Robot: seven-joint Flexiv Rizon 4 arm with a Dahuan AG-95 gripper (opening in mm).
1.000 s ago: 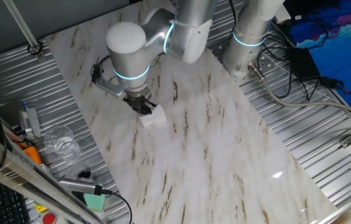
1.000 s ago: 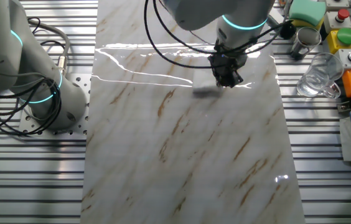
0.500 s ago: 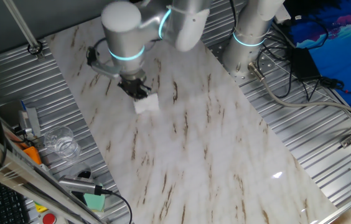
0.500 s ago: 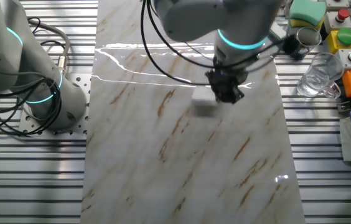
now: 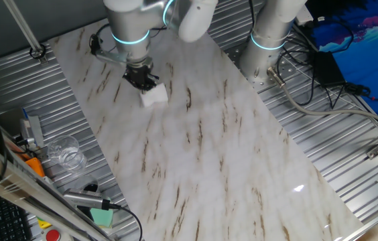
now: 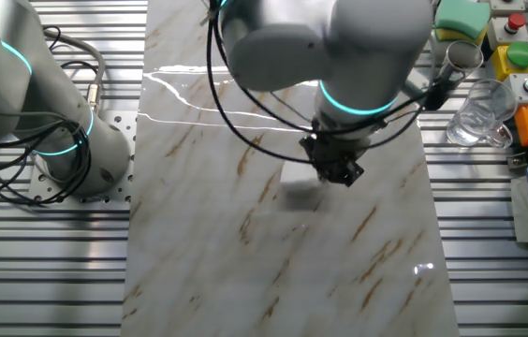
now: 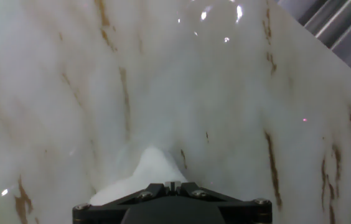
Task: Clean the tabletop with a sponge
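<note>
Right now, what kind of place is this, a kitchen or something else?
Probably a robotics lab bench, not a kitchen. The white marble-look slab with brown veins lies on a ribbed grey metal surface, a second robot arm base trails loose cables, and a panel of coloured push buttons sits at the edge.

White sponge on white tabletop streaked with brown veins.

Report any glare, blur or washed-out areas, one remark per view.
One fixed view: sharp; the sponge reads clearly under the tool. The other fixed view: streaks of glare cross the tabletop, and the sponge is smeared, nearly lost against the marble. Hand view: soft and overexposed, the sponge blending into the marble.
</note>
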